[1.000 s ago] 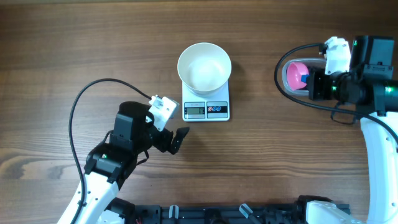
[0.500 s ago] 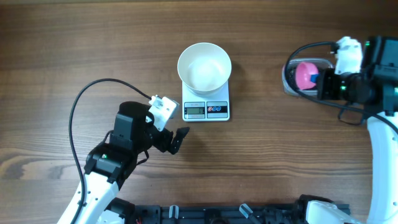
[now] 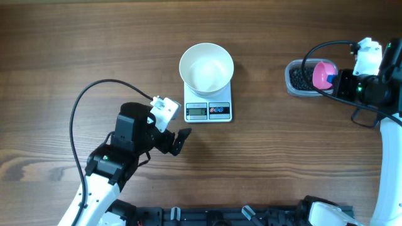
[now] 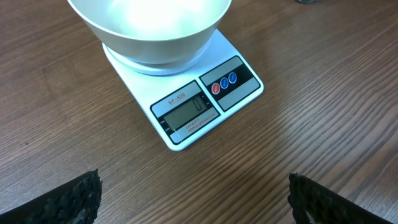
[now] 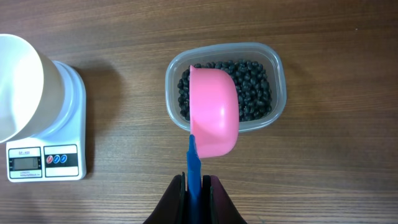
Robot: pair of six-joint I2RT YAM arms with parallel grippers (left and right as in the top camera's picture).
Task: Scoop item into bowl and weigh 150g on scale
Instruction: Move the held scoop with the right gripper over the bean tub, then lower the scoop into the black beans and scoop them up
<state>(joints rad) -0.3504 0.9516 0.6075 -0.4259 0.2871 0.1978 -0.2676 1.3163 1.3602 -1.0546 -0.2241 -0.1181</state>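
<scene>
The empty white bowl [image 3: 206, 68] stands on the white scale [image 3: 208, 111]; the left wrist view shows the same bowl [image 4: 149, 31] and scale [image 4: 205, 102], whose display reads 0. At the far right, a clear tub [image 3: 298, 88] holds the item, tiny black beads [image 5: 252, 87]. My right gripper [image 5: 194, 183] is shut on the blue handle of a pink scoop [image 5: 214, 118]. The scoop hangs over the tub's near edge, its rounded back toward the wrist camera. My left gripper [image 4: 194, 183] is open over bare wood just in front of the scale.
A black cable [image 3: 81, 107] loops over the table left of the left arm. Another cable arcs over the tub by the right arm [image 3: 377, 88]. A black rail [image 3: 239, 216] runs along the table's front edge.
My right arm has moved to the right with the pink scoop, uncovering the tub of black beads. The left arm, bowl and scale have not moved.
</scene>
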